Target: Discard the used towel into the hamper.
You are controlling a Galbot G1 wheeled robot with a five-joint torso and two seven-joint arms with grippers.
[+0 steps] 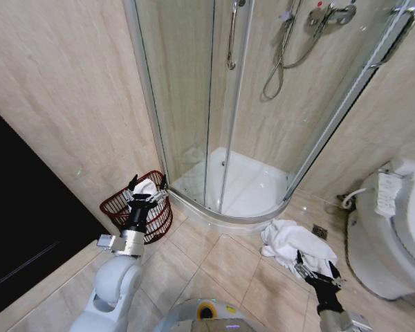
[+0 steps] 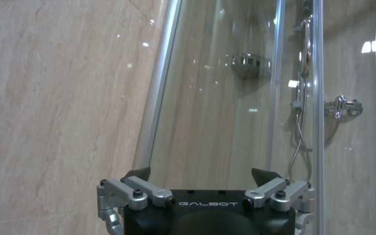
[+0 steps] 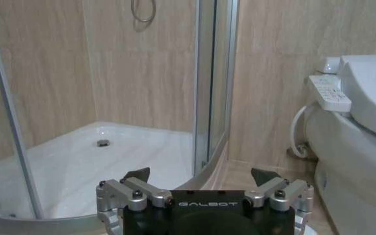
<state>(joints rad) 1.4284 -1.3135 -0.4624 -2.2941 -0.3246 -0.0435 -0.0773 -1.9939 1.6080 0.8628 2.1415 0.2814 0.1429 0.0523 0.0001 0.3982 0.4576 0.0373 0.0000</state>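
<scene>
Head view: the hamper is seen on the tiled floor against the wall, just beside the shower enclosure; something white, probably a towel, already shows inside its rim. The left pincer is held high, facing the wall and glass, fingers spread and empty. A white towel lies crumpled on the floor between the shower tray and the toilet, with the right pincer spread open in the air well above the floor. The towel is judged light, soft and limp; it is best pinched at a raised fold near the middle of the heap, since trailing ends may drag on the tiles. Left wrist view: the left pincer's fingers are seen apart, nothing between them, with beige wall and curved glass beyond. Right wrist view: the right pincer's fingers are likewise apart and empty, facing the shower tray and the toilet's side.
</scene>
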